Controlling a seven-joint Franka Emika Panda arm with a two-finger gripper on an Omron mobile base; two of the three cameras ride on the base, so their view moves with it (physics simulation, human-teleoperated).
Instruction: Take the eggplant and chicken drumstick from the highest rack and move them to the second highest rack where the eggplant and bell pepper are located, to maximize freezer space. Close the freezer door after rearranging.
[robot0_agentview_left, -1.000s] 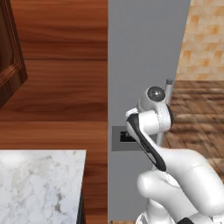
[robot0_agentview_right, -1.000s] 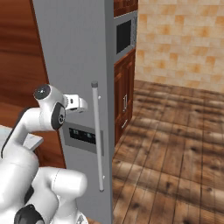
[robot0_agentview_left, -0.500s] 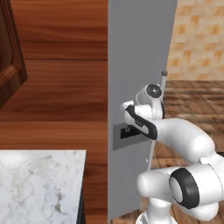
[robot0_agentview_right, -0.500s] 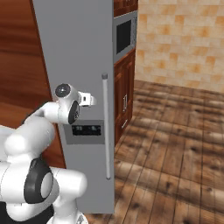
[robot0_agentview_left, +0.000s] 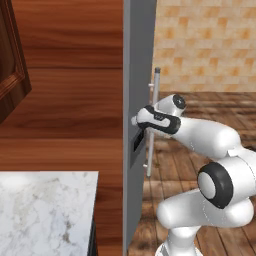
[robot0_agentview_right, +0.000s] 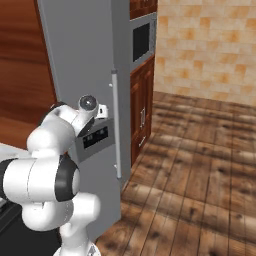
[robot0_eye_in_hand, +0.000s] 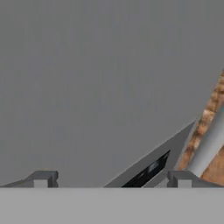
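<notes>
The grey freezer door (robot0_agentview_right: 80, 60) stands partly open right in front of the tool (robot0_eye_in_hand: 111, 178), whose two fingertips (robot0_eye_in_hand: 43, 178) are spread wide against the flat panel with nothing between them. The white arm (robot0_agentview_left: 200, 132) reaches level from its base, elbow bent, wrist pressed near the door's dark dispenser panel (robot0_agentview_right: 95, 137), with the long vertical handle (robot0_agentview_right: 115, 125) just to the tool's right. A marble worktop (robot0_agentview_left: 45, 210) lies behind and to the left of the tool, and a microwave (robot0_agentview_right: 142, 42) sits in the wooden cabinets beyond the handle.
</notes>
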